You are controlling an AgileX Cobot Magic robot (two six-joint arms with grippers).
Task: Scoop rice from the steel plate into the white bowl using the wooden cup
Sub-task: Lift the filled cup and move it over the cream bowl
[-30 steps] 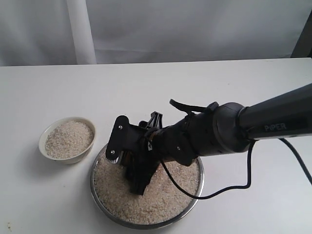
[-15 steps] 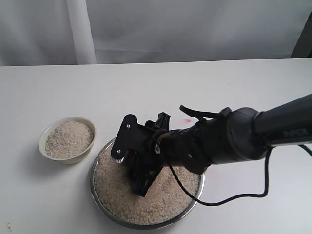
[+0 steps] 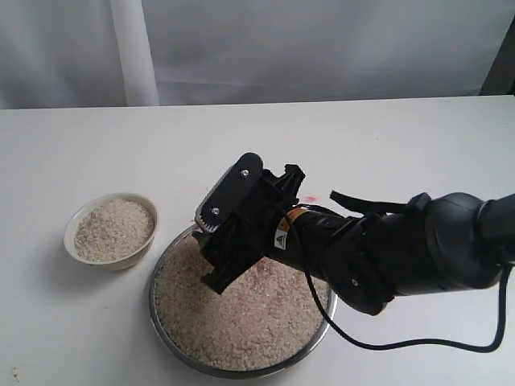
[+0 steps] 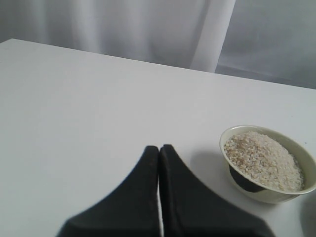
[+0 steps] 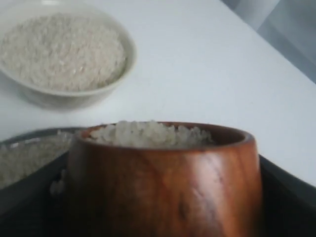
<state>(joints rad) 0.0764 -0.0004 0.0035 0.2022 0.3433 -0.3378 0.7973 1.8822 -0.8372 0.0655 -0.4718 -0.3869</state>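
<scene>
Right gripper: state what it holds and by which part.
The cup, brimful of rice, held by its outer wall between the two fingers.

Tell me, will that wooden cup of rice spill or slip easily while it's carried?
Probably spills easily: the rice sits heaped to the rim of the wooden cup, so a slight tilt could shed grains. Its glossy, rounded side looks somewhat slippery. Stiff wood, so unlikely to deform.

Lab setup: white table [image 3: 362, 137], grey curtain [image 3: 322, 48]
</scene>
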